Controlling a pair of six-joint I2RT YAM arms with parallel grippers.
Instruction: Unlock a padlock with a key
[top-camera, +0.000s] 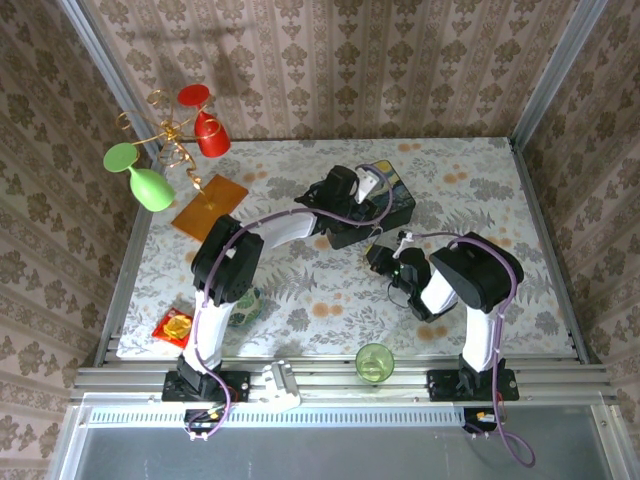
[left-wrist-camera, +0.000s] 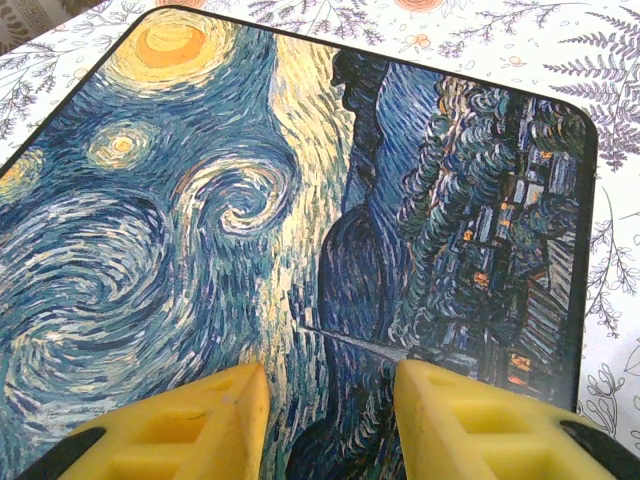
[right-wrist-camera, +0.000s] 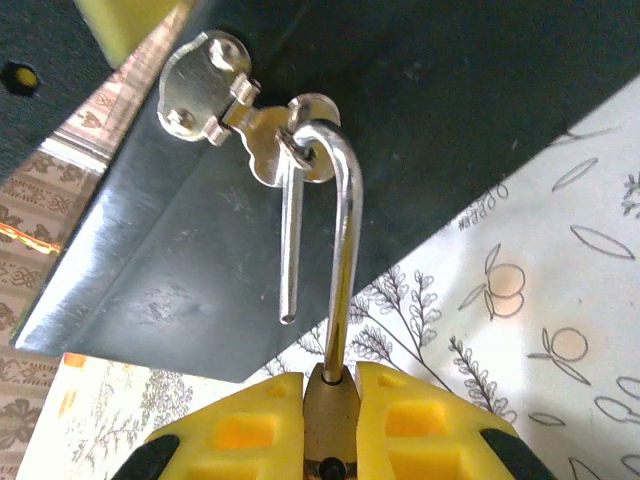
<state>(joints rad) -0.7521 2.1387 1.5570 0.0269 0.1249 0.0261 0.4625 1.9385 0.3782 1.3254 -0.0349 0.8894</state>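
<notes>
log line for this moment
right jaws: shut on padlock | shackle: free end out, hooked through hasp | left jaws: open over box lid

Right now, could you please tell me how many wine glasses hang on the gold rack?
2: the red wine glass on the gold rack's right side, the green wine glass on its left. None seems hidden.

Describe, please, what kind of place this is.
Probably a staged robot test cell, not a home: wallpapered panels in an aluminium frame enclose a clothed table with two bolted arms.
</notes>
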